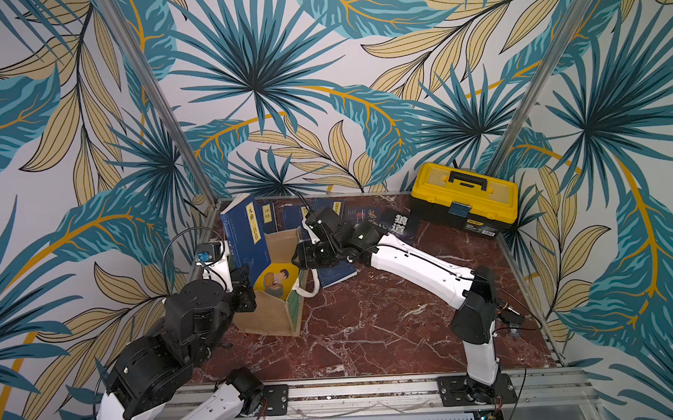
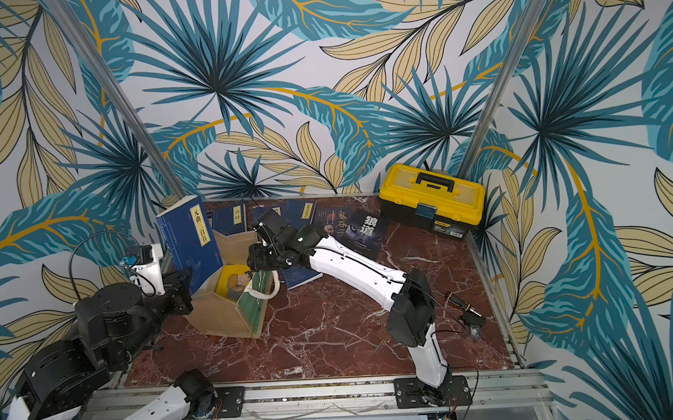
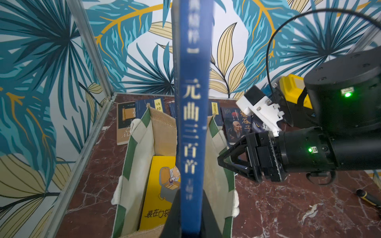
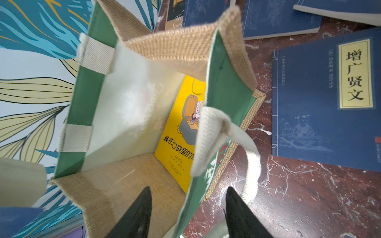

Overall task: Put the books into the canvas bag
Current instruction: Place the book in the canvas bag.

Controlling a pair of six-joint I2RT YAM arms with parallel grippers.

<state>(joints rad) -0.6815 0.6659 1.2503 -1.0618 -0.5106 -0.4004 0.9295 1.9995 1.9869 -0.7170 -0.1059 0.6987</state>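
**Condition.** The left gripper (image 3: 188, 216) has its fingers pinching the lower end of a navy book (image 1: 246, 234). The book stands upright at the mouth of the canvas bag (image 1: 267, 317). Whether its lower edge is already inside cannot be told. The bag stands near the left edge of the bench (image 1: 371, 334), and a yellow book (image 1: 273, 280) leans inside it. The right gripper (image 4: 188, 189) has its fingers spread, one inside and one outside the bag wall nearest the bench centre, beside the white handle (image 4: 247, 148). No pinch on the fabric is visible. Other books (image 2: 367, 229) lie along the far edge.

**Hazards, as judged.**
1. The grip sits at one end of a tall book. The book can pivot in the fingers and strike the rim.
2. The bag walls are soft. A book corner landing on the rim can fold the wall inward or tip the bag.
3. With the right fingers spread, the wall is unrestrained and the mouth can sag shut.
4. The handle can snag the descending book.
5. The yellow book narrows the free space, so the incoming book can wedge on it.
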